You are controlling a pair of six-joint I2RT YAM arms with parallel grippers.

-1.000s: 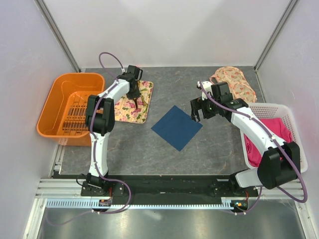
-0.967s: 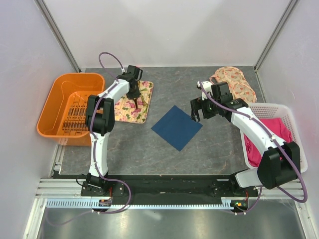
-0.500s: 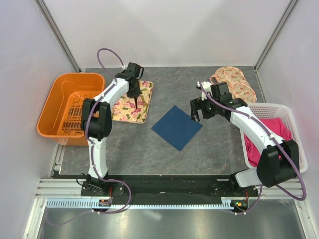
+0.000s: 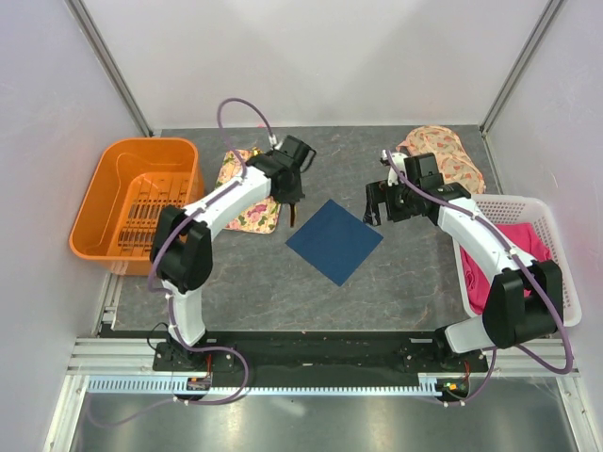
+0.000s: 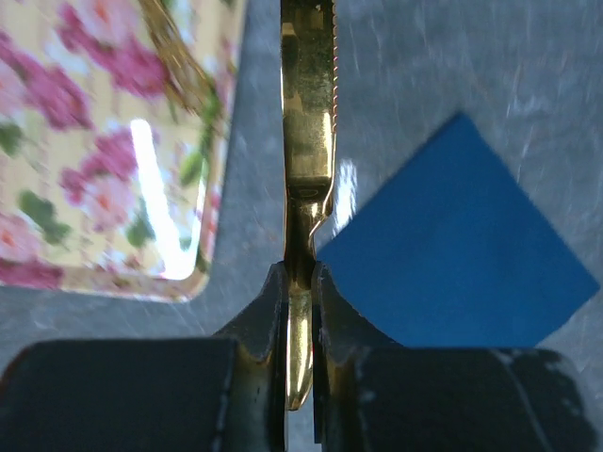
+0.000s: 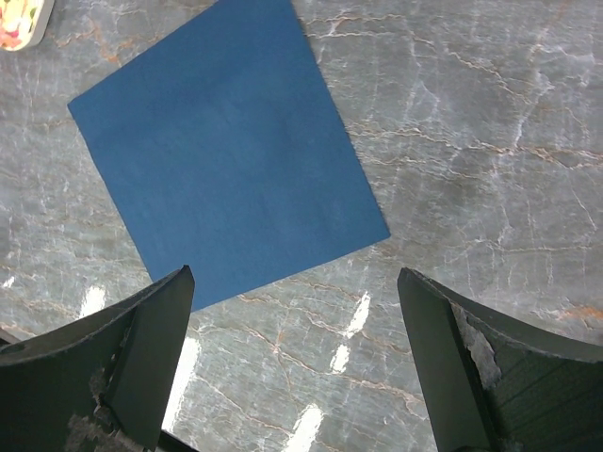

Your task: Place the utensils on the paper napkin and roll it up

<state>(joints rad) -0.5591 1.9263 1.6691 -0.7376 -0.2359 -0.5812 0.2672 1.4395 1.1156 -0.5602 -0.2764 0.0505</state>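
The navy paper napkin (image 4: 334,241) lies flat mid-table as a diamond; it also shows in the left wrist view (image 5: 452,245) and the right wrist view (image 6: 226,141). My left gripper (image 4: 294,200) (image 5: 300,282) is shut on a gold knife (image 5: 307,122), held above bare table between the floral tray (image 4: 240,212) and the napkin's left corner. Another gold utensil (image 5: 174,52) lies on the tray (image 5: 94,141). My right gripper (image 4: 375,202) (image 6: 294,278) is open and empty, above the table by the napkin's right corner.
An orange basket (image 4: 137,202) stands at the far left. A white basket (image 4: 532,212) holding a pink cloth (image 4: 518,259) stands at the right edge. A floral cloth (image 4: 438,151) lies at the back right. Walls close in the back and sides.
My left gripper has lifted the gold knife off the floral tray and carried it right, toward the napkin's left corner. My right gripper has barely moved.
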